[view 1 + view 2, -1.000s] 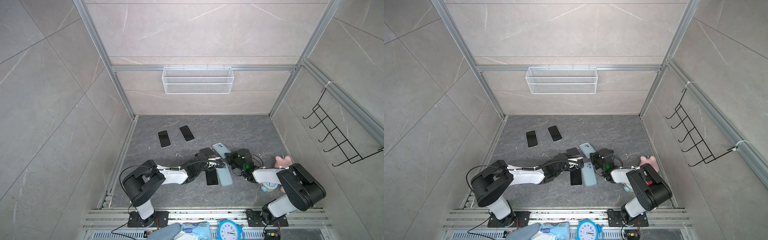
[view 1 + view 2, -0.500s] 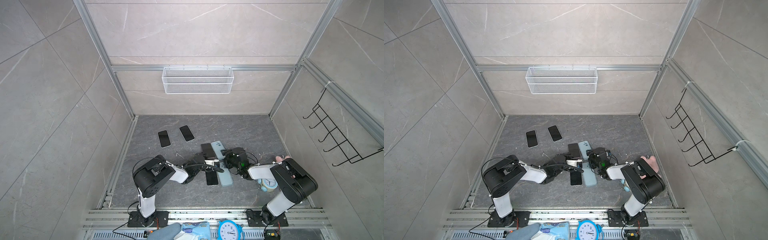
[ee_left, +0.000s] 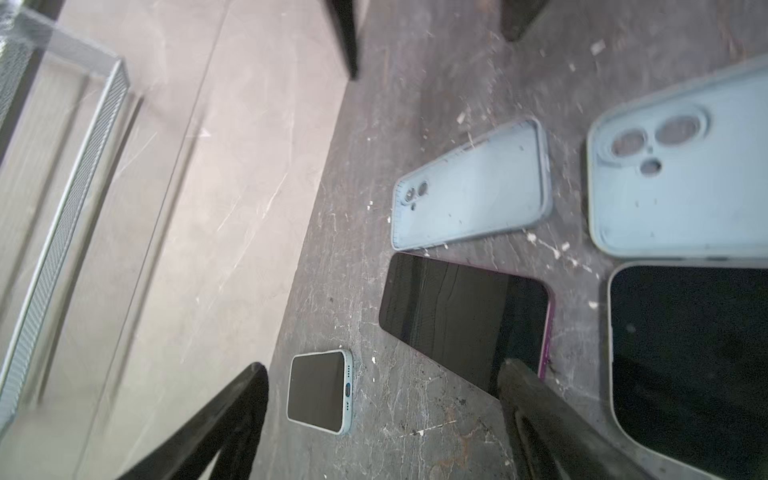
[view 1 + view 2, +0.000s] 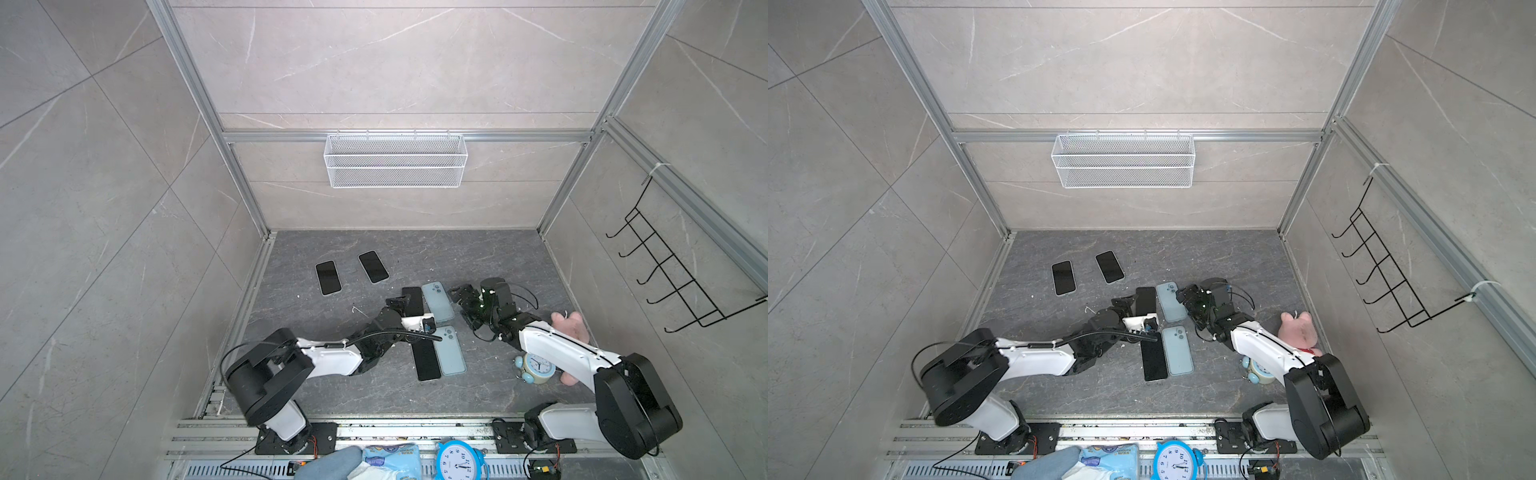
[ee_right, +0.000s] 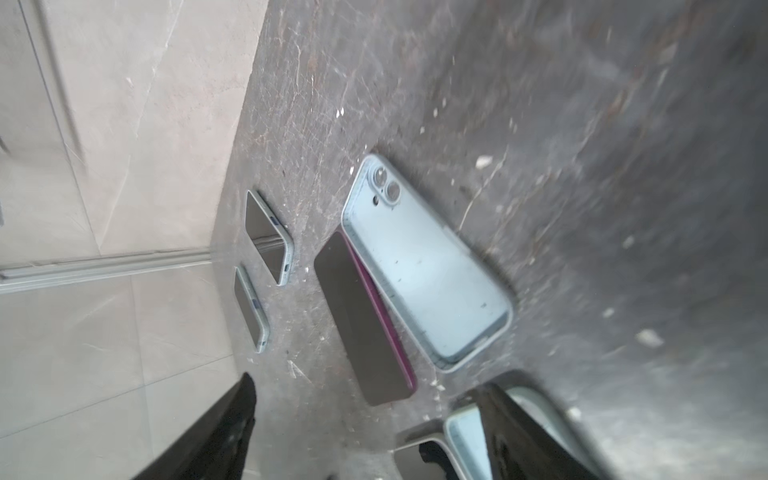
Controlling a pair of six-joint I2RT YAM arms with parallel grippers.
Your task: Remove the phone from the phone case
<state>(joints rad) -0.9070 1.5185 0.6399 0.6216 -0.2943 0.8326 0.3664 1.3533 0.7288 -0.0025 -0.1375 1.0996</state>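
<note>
A dark phone (image 4: 412,301) with a magenta edge lies screen up on the grey floor, seen in both top views (image 4: 1145,301). A light blue phone case (image 4: 437,301) lies right beside it, along its long side. My left gripper (image 4: 392,305) stands open just left of the phone, holding nothing. My right gripper (image 4: 462,296) stands open just right of the case, also empty. In the left wrist view the gripper (image 3: 382,368) spans bare floor, with the phone (image 3: 461,328) and the case (image 3: 473,195) beyond it. The right wrist view shows its gripper (image 5: 370,384) short of the phone (image 5: 365,324) and the case (image 5: 424,266).
A second dark phone (image 4: 426,359) and a second blue case (image 4: 451,351) lie nearer the front. Two more phones (image 4: 328,277) (image 4: 373,266) lie at the back left. A blue alarm clock (image 4: 536,365) and a pink plush (image 4: 569,328) sit by the right arm. A wire basket (image 4: 395,160) hangs on the back wall.
Both grippers went from shut to open and let go of the phone and the case, which now lie flat side by side. Both arms rose slightly.
</note>
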